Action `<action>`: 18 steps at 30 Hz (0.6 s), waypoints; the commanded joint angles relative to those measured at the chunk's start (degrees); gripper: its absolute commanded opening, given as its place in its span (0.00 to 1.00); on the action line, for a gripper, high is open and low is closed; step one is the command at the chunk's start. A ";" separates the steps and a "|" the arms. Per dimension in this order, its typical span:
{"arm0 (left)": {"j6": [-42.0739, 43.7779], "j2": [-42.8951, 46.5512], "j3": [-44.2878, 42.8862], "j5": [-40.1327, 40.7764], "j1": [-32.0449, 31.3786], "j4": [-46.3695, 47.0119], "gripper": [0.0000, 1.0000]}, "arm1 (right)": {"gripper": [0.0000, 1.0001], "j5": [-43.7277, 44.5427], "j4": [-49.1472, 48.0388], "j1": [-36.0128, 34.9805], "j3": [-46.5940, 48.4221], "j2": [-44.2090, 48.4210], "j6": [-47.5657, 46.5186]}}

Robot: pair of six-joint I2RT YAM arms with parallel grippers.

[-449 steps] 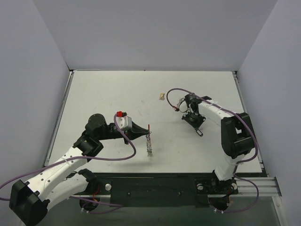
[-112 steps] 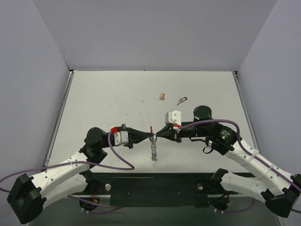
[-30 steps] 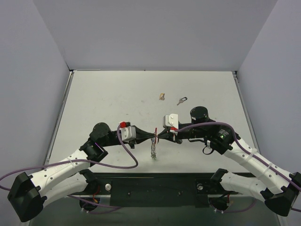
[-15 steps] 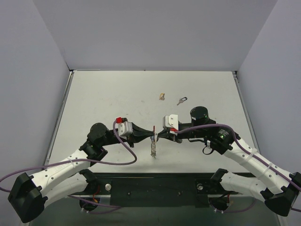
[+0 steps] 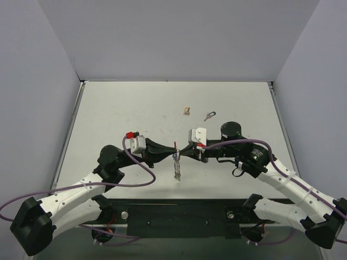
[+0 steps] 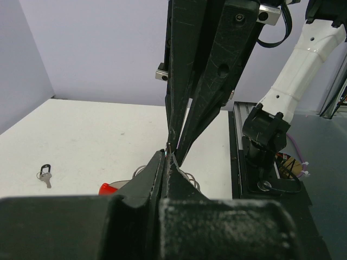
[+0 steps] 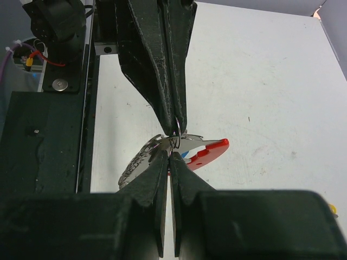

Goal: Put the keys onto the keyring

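Observation:
The keyring (image 5: 175, 157) hangs between my two grippers above the table, its silver part (image 5: 177, 174) dangling down. My left gripper (image 5: 172, 153) is shut on the thin ring; in the left wrist view its jaws (image 6: 167, 157) are pressed together, with the red tag (image 6: 108, 188) below. My right gripper (image 5: 179, 153) meets it tip to tip. In the right wrist view the right gripper (image 7: 169, 154) is shut on a thin key, mostly hidden between its pads, right at the ring (image 7: 177, 132). The red tag (image 7: 209, 151) and the silver part (image 7: 135, 162) hang behind. Another black-headed key (image 5: 209, 115) lies on the table.
A small tan scrap (image 5: 186, 111) lies on the table near the loose key, which also shows in the left wrist view (image 6: 44, 174). The white table (image 5: 124, 108) has grey walls on three sides. The black base rail (image 5: 179, 214) runs along the near edge.
Over the last second the left gripper has shifted slightly left and back, still holding the ring. The right gripper has stayed at the ring, tip to tip with it.

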State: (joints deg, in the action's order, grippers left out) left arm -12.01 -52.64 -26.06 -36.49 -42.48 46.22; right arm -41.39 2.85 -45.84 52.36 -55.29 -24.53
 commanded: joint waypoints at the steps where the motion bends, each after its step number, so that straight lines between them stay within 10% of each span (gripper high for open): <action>1: -3.81 0.00 0.05 4.32 0.38 11.52 0.00 | 0.00 -2.38 -1.97 -0.30 -0.94 -0.17 2.12; 18: -15.15 -4.84 4.27 12.31 0.29 26.20 0.00 | 0.01 -3.44 -1.97 0.76 -0.68 2.11 2.82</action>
State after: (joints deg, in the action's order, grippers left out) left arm -23.70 -57.10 -21.56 -30.55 -42.61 62.00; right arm -41.34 0.84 -45.34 52.14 -54.89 -23.00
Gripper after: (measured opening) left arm 0.022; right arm 0.005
